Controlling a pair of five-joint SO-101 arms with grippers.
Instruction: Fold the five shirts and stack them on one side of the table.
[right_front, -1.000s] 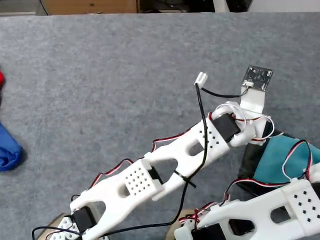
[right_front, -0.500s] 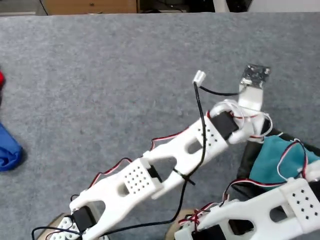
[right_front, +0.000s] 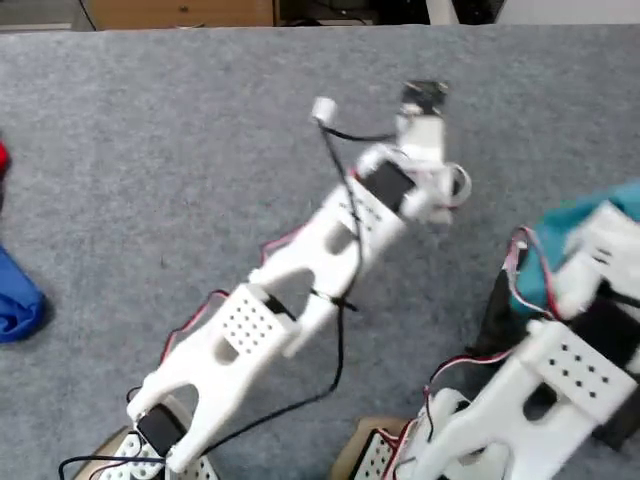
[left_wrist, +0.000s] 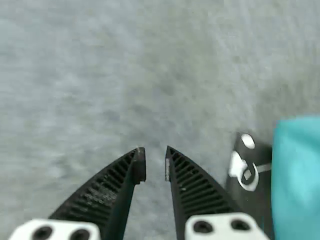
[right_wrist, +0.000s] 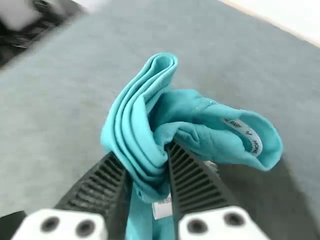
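The teal shirt (right_wrist: 165, 120) is soft, light and limp. It has no stiffness of its own, so it sags and slides out of shape wherever it is not supported, and the layers can slip over one another. The bundle shows several stacked folds along one rounded edge, with a collar label on the other lobe. A firm pinch across all the layers near a folded edge looks like the safest hold, since a grip on a single layer would probably let the rest unroll. The right claw (right_wrist: 144, 152) is closed on it in just that way: the cloth is squeezed between the two ribbed fingers, the bulk of it bunches up beyond the tips, and a tail hangs down between the jaws. In the high view the teal shirt (right_front: 560, 240) is on the right side of the counter (right_front: 200, 120), over a black garment (right_front: 500, 310). I cannot tell whether it hangs clear of that garment or touches it. The left claw (left_wrist: 153, 162) is narrow, its tips a little apart with nothing between them. It hangs over bare grey counter with the teal shirt off to one side, near but apart. A blue garment (right_front: 18, 300) lies at the far left edge, well apart from both claws.
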